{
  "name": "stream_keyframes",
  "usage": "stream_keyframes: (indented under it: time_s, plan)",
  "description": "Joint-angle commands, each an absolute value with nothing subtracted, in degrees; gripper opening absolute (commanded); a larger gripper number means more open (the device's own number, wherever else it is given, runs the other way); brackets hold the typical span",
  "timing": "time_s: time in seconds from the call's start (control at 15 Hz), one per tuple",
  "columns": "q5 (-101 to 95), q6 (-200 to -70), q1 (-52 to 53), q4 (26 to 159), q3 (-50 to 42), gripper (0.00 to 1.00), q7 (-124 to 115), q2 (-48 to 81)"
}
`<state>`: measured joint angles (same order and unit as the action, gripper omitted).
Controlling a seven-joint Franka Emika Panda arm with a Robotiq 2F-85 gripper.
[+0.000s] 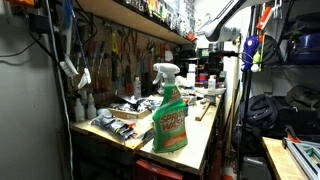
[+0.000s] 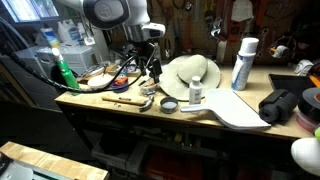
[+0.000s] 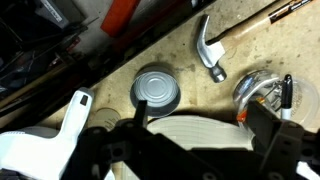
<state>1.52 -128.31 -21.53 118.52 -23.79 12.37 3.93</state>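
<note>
The straw hat (image 2: 190, 72) lies crown up on the bench (image 3: 250, 55), its brim flat and near round, with no clear long axis. The pincer (image 3: 208, 120) hovers over the brim's edge, fingers wide apart and holding nothing. Just beside the brim are a round tin (image 3: 155, 92), a hammer (image 3: 210, 55) and a white bottle (image 2: 196, 92).

The round metal tin (image 3: 156, 92) lies flat with its dull grey top facing up, close to the front edge of the desk (image 3: 270, 55). Just beside it, further from that edge, the cream hat (image 2: 190, 72) rests crown up, its wide brim spread flat.
</note>
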Motion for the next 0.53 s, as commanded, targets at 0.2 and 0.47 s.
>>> stream_keyframes:
  time_s: [0.2, 0.47]
  plan:
    - [2.0, -131.2, -23.9, 114.9, -24.6, 1.00, -2.2, 13.0]
    - [4.2, -133.5, -25.5, 112.1, -25.2, 1.00, -11.6, 19.5]
